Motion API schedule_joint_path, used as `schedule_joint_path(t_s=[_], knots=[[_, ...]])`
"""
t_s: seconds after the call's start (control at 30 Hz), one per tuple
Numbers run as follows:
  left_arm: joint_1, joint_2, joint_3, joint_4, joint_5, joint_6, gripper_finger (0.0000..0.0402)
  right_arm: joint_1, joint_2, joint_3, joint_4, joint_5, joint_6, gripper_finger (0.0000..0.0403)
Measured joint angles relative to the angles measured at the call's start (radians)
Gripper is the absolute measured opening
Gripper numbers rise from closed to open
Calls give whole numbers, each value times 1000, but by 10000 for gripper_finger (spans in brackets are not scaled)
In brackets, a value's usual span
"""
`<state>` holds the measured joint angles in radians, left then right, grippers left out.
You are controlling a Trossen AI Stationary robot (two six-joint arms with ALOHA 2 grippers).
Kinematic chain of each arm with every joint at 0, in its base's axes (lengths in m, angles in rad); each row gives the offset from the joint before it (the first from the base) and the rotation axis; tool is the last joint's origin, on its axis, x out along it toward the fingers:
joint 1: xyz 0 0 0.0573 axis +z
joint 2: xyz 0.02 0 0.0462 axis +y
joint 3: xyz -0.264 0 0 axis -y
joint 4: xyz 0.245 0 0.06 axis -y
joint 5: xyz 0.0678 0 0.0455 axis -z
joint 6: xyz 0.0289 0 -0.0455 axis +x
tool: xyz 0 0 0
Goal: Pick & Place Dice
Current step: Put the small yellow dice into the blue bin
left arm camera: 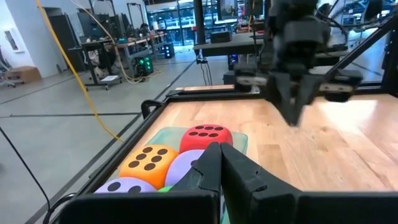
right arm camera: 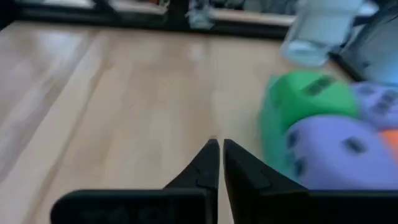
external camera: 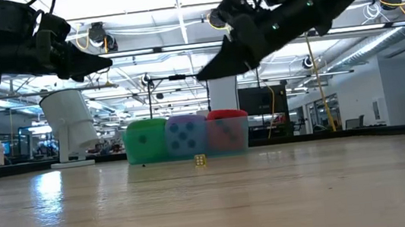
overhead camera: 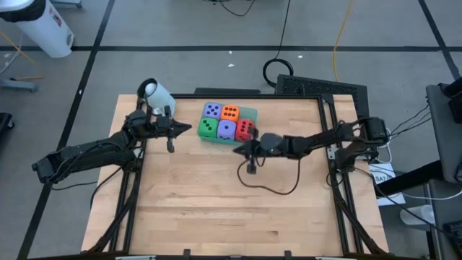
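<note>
Five dice sit packed together in a shallow teal tray (overhead camera: pixel 250 113) at the table's far middle: purple (overhead camera: pixel 212 110), orange (overhead camera: pixel 230 112), green (overhead camera: pixel 208 128), purple (overhead camera: pixel 227 130) and red (overhead camera: pixel 245 130). My left gripper (overhead camera: pixel 186 128) hovers shut just left of the green die. In its wrist view it (left arm camera: pixel 219 149) points over the red die (left arm camera: pixel 205 135) and the orange die (left arm camera: pixel 149 163). My right gripper (overhead camera: pixel 242 149) is shut and raised above the table, just near of the red die. Its wrist view (right arm camera: pixel 219 146) shows the green die (right arm camera: pixel 301 102) and a purple one (right arm camera: pixel 336 152) beside it.
A white cylinder-shaped object (overhead camera: pixel 155 92) stands at the far left of the table, behind my left gripper. A dark cable (overhead camera: pixel 271 186) loops over the table's middle, below my right arm. A small pale object (external camera: pixel 200 159) lies before the tray. Bare wood (overhead camera: pixel 216 217) spreads across the near half.
</note>
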<state>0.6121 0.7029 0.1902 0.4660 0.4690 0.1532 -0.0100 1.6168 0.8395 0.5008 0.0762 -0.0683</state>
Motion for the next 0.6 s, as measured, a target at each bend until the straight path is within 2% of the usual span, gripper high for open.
schedule_joint_path(t_s=[0.17, 0.23, 0.47, 0.6], knots=[[0, 0, 0, -1, 0, 9, 5, 86, 79, -3, 3, 2, 23, 47], [0, 0, 0, -4, 0, 5, 5, 122, 111, -1, 40, 13, 35, 74], [0, 0, 0, -12, 0, 1, 5, 210, 222, 4, 146, 160, 72, 196], [0, 0, 0, -15, 0, 2, 5, 220, 303, 4, 222, 157, 133, 226]])
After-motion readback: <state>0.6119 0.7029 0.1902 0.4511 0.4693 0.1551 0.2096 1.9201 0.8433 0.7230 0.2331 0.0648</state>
